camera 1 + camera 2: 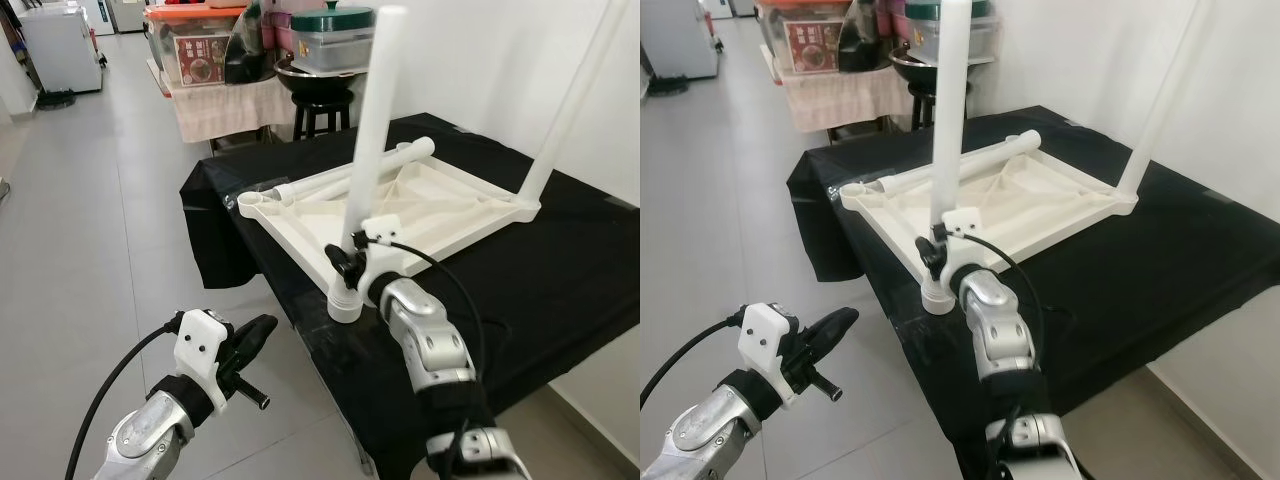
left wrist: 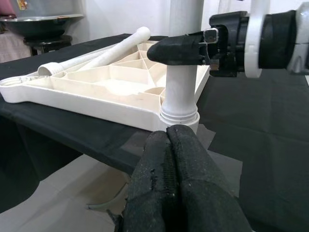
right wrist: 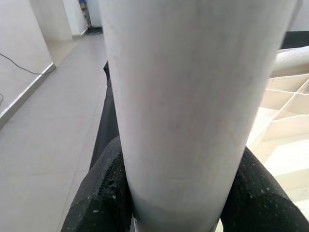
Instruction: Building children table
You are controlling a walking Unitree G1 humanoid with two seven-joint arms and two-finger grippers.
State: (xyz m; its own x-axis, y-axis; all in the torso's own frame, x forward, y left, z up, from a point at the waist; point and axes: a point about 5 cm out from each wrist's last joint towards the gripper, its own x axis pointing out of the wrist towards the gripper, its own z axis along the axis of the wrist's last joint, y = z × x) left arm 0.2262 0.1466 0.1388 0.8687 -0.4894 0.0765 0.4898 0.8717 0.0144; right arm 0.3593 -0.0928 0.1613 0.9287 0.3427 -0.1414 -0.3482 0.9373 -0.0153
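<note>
Right gripper (image 1: 347, 262) jaws clenched low on upright leg (image 1: 372, 140), 6 o'clock corner; light, stiff, slippery plastic. Left gripper (image 1: 250, 340) jaws closed, empty.

Silver arms, black-fingered tools, white mounts, black cables

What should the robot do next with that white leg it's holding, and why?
Probably twist or press the leg down into its corner socket. The right claw is clamped around it just above the socket, and it stands upright on the upturned tabletop. Another loose leg lies waiting.
</note>
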